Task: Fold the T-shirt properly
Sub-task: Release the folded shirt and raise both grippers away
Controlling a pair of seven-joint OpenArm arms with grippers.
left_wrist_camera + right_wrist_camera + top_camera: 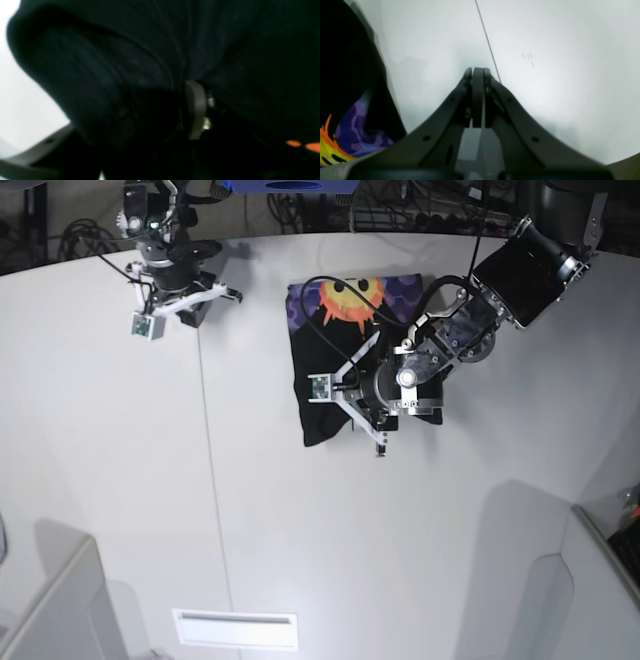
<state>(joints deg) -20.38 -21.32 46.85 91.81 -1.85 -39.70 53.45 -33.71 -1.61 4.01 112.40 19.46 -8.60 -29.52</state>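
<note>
Right fingers (pixel 478 72) pressed together, empty, left fingers (pixel 196 107) buried in folded T-shirt (pixel 330 395), gap unclear

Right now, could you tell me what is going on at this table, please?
A two-armed robot is folding a black T-shirt on the white table. The shirt lies in a compact folded shape, sun print showing at its far end. The left gripper is down on the shirt. The right gripper is shut and empty, off to the side over bare table.
</note>
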